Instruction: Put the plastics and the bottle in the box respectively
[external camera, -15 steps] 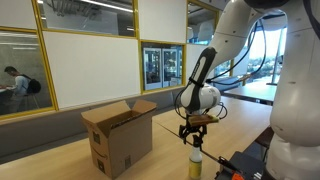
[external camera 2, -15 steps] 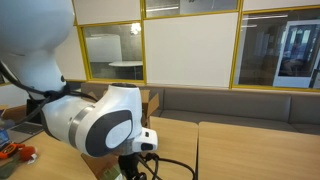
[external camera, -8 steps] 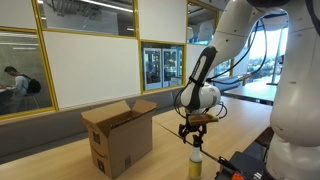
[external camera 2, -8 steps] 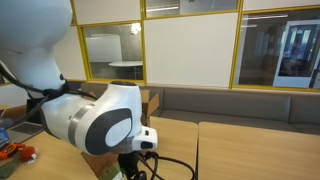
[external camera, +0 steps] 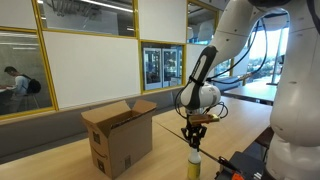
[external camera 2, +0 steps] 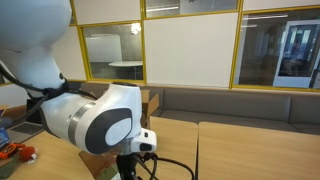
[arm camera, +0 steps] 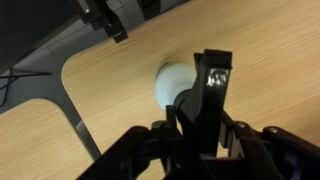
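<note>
Standing upright on the wooden table (external camera: 165, 152), the bottle (external camera: 195, 166) sits near the edge closest to the camera in an exterior view, its white shoulder (arm camera: 172, 85) showing from above in the wrist view. Your gripper (external camera: 194, 141) hangs straight down over the bottle, fingertips at the bottle's top; the black spray head is between the fingers, but you cannot tell whether the jaws are pressed on it. The cardboard box (external camera: 120, 137) stands apart on the table, flaps open.

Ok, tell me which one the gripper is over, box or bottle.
The bottle, standing upright right below the gripper; the open cardboard box sits well apart from both.
</note>
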Robot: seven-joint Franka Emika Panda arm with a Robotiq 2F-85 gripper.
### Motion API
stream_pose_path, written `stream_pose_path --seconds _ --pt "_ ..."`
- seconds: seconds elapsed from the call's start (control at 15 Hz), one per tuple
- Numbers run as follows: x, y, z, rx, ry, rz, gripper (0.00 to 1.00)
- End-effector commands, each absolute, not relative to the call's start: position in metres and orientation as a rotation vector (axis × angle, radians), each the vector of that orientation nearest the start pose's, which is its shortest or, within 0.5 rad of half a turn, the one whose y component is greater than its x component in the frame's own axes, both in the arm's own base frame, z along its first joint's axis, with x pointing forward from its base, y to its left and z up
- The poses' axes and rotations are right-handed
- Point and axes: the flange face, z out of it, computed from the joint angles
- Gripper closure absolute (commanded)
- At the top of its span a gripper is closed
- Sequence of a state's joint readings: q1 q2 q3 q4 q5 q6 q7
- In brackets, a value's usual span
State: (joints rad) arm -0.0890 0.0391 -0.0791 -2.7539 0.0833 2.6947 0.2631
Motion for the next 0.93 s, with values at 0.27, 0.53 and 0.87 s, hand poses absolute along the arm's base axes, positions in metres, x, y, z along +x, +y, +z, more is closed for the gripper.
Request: stream_pose_path --seconds 0.27,0.53,0.87 --pt "0.37 -0.063 0.212 -3.016 0.778 0.239 0.83" --pt "0.37 -0.064 0.23 -3.066 0.774 0.234 0.83" --pt "0.369 -0.074 0.287 -3.163 0.831 0.145 0.81"
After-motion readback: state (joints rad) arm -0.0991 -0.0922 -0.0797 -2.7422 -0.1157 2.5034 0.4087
